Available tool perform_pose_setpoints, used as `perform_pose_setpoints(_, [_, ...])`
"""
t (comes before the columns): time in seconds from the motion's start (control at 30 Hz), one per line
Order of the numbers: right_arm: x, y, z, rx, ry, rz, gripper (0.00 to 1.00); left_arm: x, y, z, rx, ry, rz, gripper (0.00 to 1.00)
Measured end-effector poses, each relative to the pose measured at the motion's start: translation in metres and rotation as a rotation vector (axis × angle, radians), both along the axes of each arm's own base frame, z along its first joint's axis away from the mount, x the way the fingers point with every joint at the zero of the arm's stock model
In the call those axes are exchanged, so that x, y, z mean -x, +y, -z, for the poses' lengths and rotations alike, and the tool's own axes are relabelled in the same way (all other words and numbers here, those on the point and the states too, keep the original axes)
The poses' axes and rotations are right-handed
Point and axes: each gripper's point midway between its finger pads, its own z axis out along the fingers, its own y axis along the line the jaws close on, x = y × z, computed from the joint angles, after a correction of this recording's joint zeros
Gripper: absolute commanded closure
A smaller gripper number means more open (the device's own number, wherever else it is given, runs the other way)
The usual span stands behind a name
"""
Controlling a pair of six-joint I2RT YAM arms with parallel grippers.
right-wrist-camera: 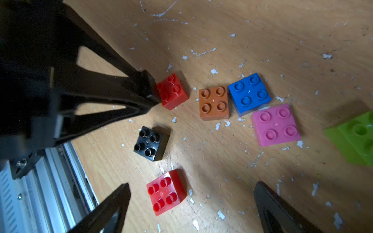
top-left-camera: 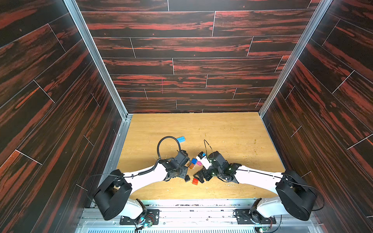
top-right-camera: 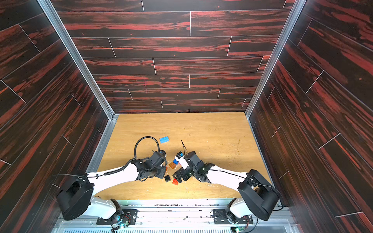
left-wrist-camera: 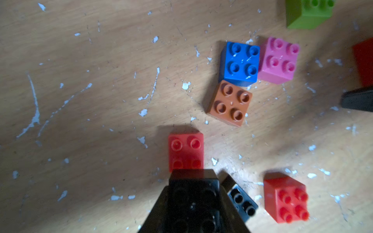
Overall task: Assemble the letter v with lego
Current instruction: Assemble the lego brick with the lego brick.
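**Status.** By my judgement the assembly is at an early stage. No brick is pressed onto another; each lego piece lies singly, studs up, on the desk point(top-left-camera: 232, 137), save a black one in my left jaws. Only the orange brick point(right-wrist-camera: 214, 102), blue brick point(right-wrist-camera: 249, 93) and pink brick point(right-wrist-camera: 275, 125) touch, forming a short bent row. I cannot tell whether that row begins one stroke of the V. Both strokes are yet to be built.

**Left side.** My left jaws are closed on a black brick. Their tips hold it close to a small red brick point(right-wrist-camera: 172, 90), which sits near the orange brick but apart from it. A second black brick point(right-wrist-camera: 151, 143) lies near those tips, untouched. The long light-blue brick point(top-left-camera: 180, 139) lies well apart, farther out on the desk.

**Right side.** My right jaws stand wide open and empty. A second red brick point(right-wrist-camera: 166, 192) lies just ahead of the gap between them, touching neither finger. A green brick point(right-wrist-camera: 355, 139) lies beyond the pink one, apart from it.
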Motion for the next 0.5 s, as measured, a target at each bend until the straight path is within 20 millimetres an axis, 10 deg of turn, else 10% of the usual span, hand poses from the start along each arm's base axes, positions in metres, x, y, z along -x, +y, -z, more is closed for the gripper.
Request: perform_pose_setpoints(0.5, [-0.0011, -0.0008, 0.001, 0.002, 0.007, 0.019, 0.02, -0.0074, 0.006, 0.0076, -0.057, -0.032, -0.039, 0.76])
